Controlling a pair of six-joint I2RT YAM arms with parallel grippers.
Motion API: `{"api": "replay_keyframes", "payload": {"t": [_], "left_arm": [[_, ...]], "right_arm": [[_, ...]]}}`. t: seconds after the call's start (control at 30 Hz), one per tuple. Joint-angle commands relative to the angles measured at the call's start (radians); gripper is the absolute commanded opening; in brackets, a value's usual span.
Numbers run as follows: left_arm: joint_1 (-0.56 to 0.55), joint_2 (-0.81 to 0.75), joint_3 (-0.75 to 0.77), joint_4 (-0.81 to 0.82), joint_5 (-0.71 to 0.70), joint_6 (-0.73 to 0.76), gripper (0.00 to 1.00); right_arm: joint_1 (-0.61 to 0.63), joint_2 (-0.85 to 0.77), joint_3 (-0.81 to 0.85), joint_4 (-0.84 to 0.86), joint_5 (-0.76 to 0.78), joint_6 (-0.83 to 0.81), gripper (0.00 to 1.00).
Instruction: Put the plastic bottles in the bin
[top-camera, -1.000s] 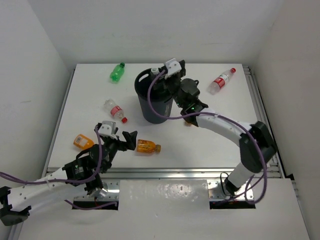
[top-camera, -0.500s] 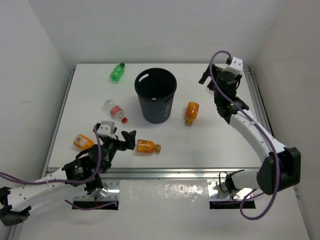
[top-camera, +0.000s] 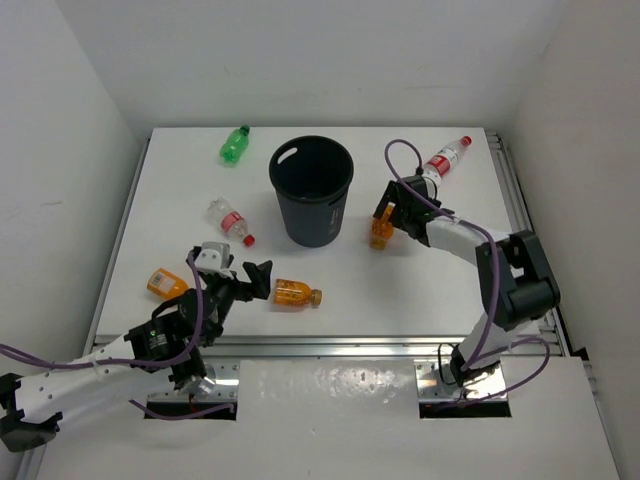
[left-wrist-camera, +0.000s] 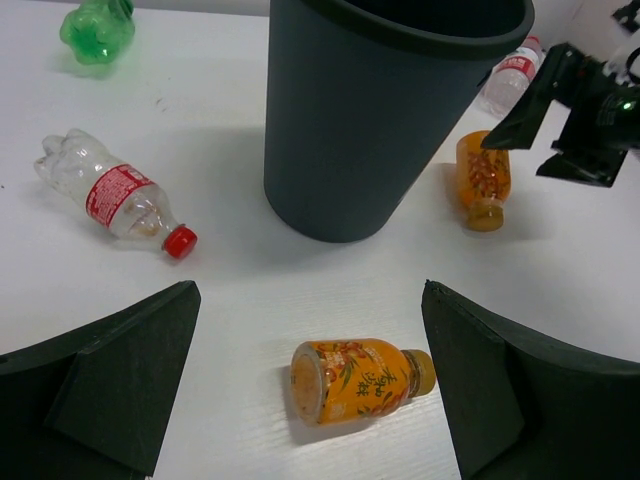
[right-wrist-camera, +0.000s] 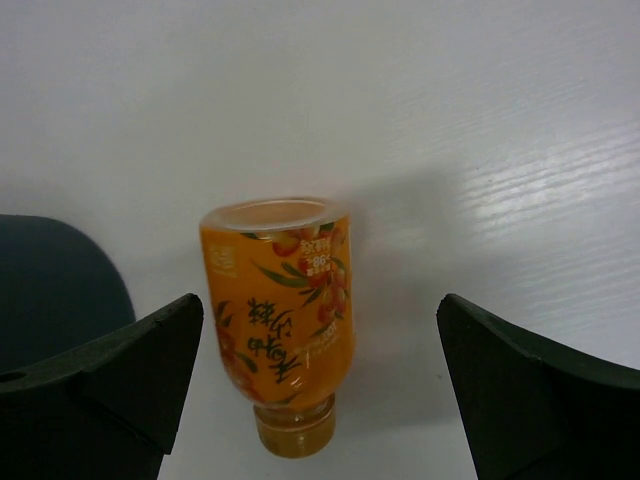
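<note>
Hanging open-jawed over the small orange plastic bottle (right-wrist-camera: 285, 300) beside the black round plastic bin (top-camera: 312, 215), the right gripper (right-wrist-camera: 320, 310) is lining up its grab; the left gripper (left-wrist-camera: 309, 292) is hovering open by the near edge of the bench (top-camera: 400, 300).

Lab test cell: white enclosure walls (top-camera: 70, 120), rail-framed table (top-camera: 420, 290).

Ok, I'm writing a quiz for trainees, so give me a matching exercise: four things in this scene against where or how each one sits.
Things:
1. green bottle
2. bin
3. right gripper
4. left gripper

Places:
a. upright, mid-table
b. open, over the orange bottle by the bin
c. lying at the far left corner
d. open, facing the front orange bottle

Pairs: 1-c, 2-a, 3-b, 4-d
</note>
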Motion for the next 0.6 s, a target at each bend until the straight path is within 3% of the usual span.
{"api": "replay_keyframes", "payload": {"t": [0.0,0.2,0.47,0.57], "left_arm": [[-0.009,-0.003,0.004,0.019,-0.012,-0.005,1.00],[-0.011,0.000,0.004,0.022,-0.013,-0.002,1.00],[-0.011,0.001,0.002,0.024,-0.015,-0.003,1.00],[-0.009,-0.002,0.002,0.024,-0.015,-0.003,1.00]], "right_arm": [[0.005,0.060,0.049,0.053,-0.035,0.037,0.99],[0.008,0.155,0.088,0.061,-0.057,0.036,0.95],[0.008,0.125,0.091,0.050,-0.029,0.000,0.44],[0.011,0.050,0.074,0.052,-0.019,-0.021,0.40]]}}
